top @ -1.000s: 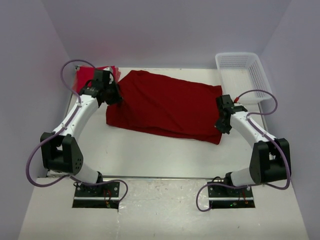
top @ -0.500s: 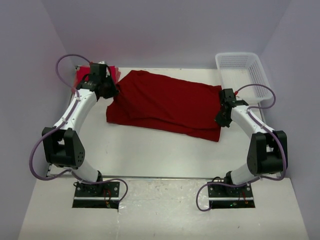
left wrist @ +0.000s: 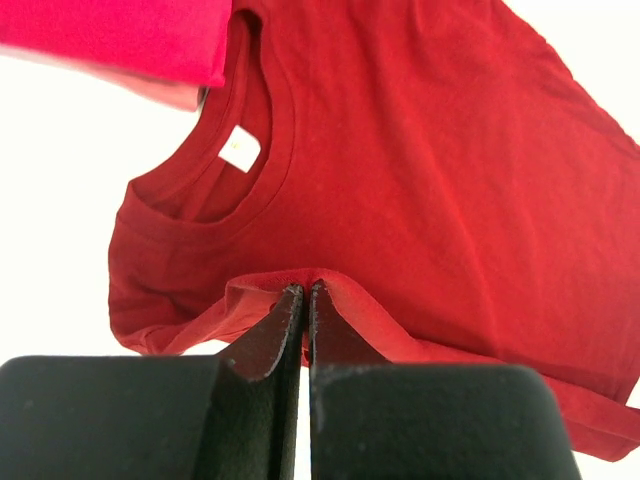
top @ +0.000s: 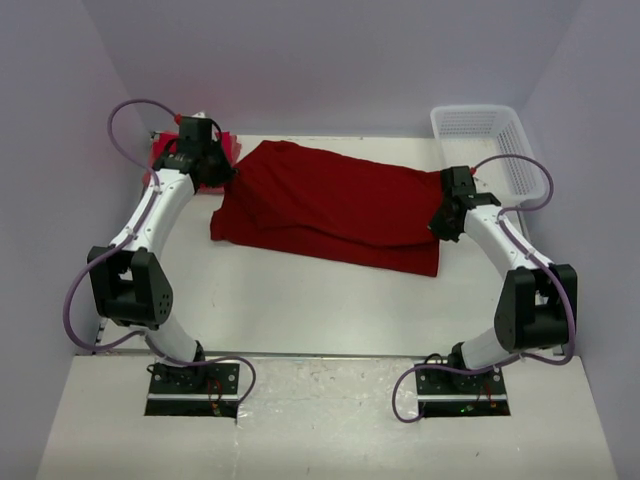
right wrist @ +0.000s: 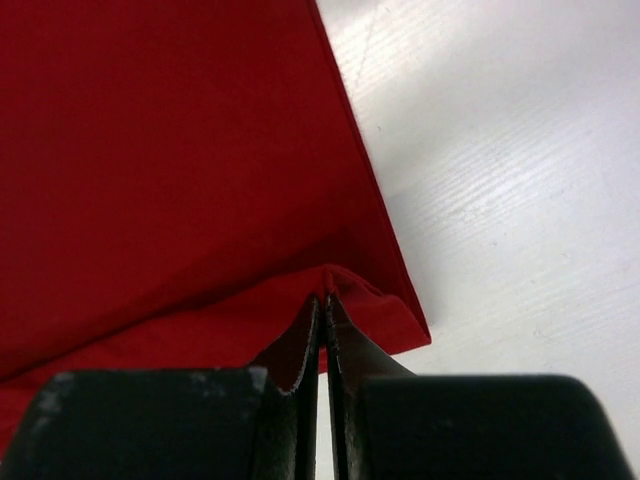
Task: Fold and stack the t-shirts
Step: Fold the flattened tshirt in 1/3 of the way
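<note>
Far right: white basket (top: 524, 160). Arms outstretched; left gripper (left wrist: 304, 290) and right gripper (right wrist: 325, 298) pinched on opposite ends of crimson t-shirt (top: 340, 205).

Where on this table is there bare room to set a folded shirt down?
Bare table runs between the crimson t-shirt and the arm bases. Crowded: far left corner, where the folded bright red t-shirt sits beside the left gripper.

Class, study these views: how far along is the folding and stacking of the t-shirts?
Done: a bright red t-shirt lies folded at the far left corner. In hand: the left gripper and right gripper are each shut on an edge of the crimson t-shirt, which lies partly doubled over on the table. Left: finish folding it and stack it on the folded one.
</note>
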Controlling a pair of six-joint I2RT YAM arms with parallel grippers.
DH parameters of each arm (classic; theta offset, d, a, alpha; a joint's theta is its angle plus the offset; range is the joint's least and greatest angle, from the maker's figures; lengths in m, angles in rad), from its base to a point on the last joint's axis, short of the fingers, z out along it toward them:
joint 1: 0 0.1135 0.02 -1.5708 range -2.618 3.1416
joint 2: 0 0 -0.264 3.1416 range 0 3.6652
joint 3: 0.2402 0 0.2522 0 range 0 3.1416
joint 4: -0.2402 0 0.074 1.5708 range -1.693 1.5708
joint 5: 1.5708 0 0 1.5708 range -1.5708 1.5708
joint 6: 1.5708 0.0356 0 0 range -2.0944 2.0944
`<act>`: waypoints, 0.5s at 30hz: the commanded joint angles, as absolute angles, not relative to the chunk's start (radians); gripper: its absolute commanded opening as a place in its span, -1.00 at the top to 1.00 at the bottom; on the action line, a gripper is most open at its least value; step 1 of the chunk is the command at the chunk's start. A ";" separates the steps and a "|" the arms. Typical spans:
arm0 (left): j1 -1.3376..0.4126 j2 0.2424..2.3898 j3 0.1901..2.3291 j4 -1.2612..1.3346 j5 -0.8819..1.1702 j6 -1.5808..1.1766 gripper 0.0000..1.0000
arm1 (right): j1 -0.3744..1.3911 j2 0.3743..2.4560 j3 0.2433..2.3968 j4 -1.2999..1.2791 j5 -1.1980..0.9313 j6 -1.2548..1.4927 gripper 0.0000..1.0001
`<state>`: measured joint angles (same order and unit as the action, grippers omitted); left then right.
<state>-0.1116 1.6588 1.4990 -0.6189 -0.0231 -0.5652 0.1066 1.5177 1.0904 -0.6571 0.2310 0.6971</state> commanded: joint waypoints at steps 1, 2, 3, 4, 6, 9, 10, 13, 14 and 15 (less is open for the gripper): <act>-0.103 1.684 1.572 -0.595 -0.037 -0.578 1.00 | 0.109 1.532 1.160 -0.655 0.233 0.695 1.00; -0.103 1.690 1.575 -0.592 -0.034 -0.577 1.00 | 0.110 1.535 1.172 -0.657 0.235 0.696 1.00; -0.104 1.706 1.583 -0.592 -0.023 -0.577 1.00 | 0.109 1.542 1.180 -0.660 0.247 0.696 1.00; -0.103 1.712 1.595 -0.591 -0.018 -0.577 1.00 | 0.110 1.555 1.187 -0.663 0.252 0.696 1.00; -0.103 1.739 1.612 -0.600 -0.017 -0.575 1.00 | 0.109 1.568 1.206 -0.673 0.261 0.701 1.00; -0.103 1.765 1.635 -0.604 -0.015 -0.572 1.00 | 0.109 1.588 1.210 -0.666 0.259 0.701 1.00; -0.103 1.772 1.646 -0.604 -0.015 -0.572 1.00 | 0.110 1.592 1.212 -0.664 0.259 0.700 1.00; -0.103 1.804 1.678 -0.604 -0.005 -0.568 1.00 | 0.109 1.623 1.224 -0.670 0.261 0.704 1.00; -0.103 1.824 1.687 -0.610 -0.006 -0.566 1.00 | 0.109 1.629 1.227 -0.666 0.261 0.707 1.00; -0.104 1.833 1.696 -0.611 0.018 -0.568 1.00 | 0.109 1.641 1.229 -0.666 0.262 0.709 1.00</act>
